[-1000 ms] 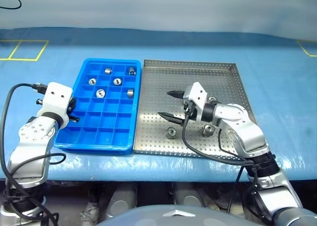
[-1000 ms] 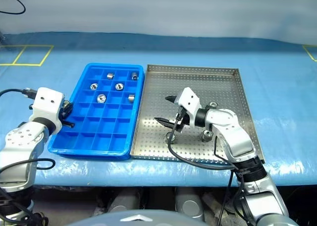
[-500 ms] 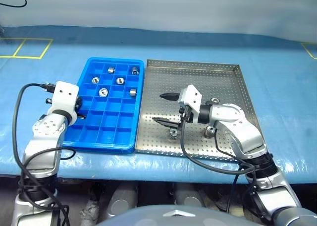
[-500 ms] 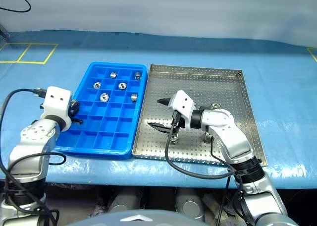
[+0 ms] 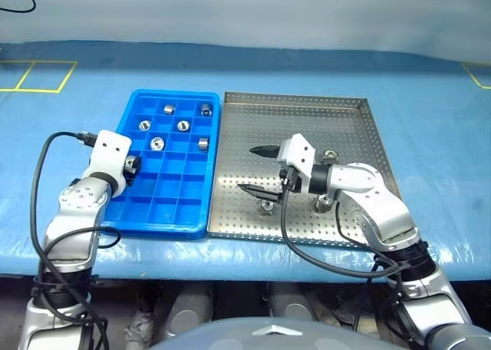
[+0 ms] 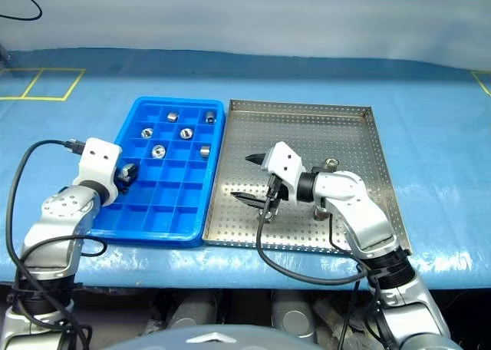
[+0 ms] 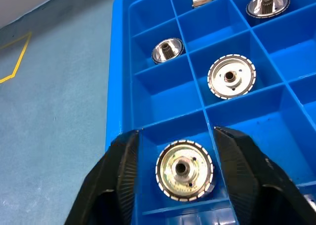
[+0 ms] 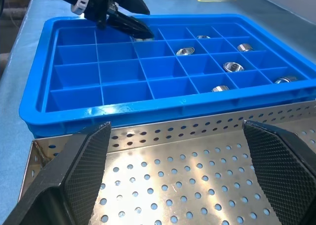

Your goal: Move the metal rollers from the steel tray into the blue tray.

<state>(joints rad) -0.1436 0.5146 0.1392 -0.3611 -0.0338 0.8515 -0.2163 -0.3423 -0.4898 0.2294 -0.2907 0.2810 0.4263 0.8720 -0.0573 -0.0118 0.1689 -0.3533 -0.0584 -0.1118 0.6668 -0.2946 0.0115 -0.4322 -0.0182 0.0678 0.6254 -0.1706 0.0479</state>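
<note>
Seven metal rollers (image 5: pixel 182 125) lie in the blue tray (image 5: pixel 163 166), each in its own compartment: six cluster in the upper rows and the seventh (image 7: pixel 184 170) sits at the left edge of the tray, at mid-height in the frame. Right of it, the steel tray (image 5: pixel 345 120) carries three more, one (image 5: pixel 266 205) at lower centre of the head view and two (image 5: pixel 330 155) by the right arm. The left gripper (image 7: pixel 180 178) hovers over the left-edge compartment, fingers (image 7: pixel 121 178) parted either side of the seventh roller and clear of it. The right gripper (image 5: pixel 257 169), jaws spread wide and empty, hangs over the steel tray just above the lower-centre roller. Both trays rest on a blue table cover (image 5: pixel 430 112) with yellow tape lines (image 5: pixel 23 77) in the upper left corner.
</note>
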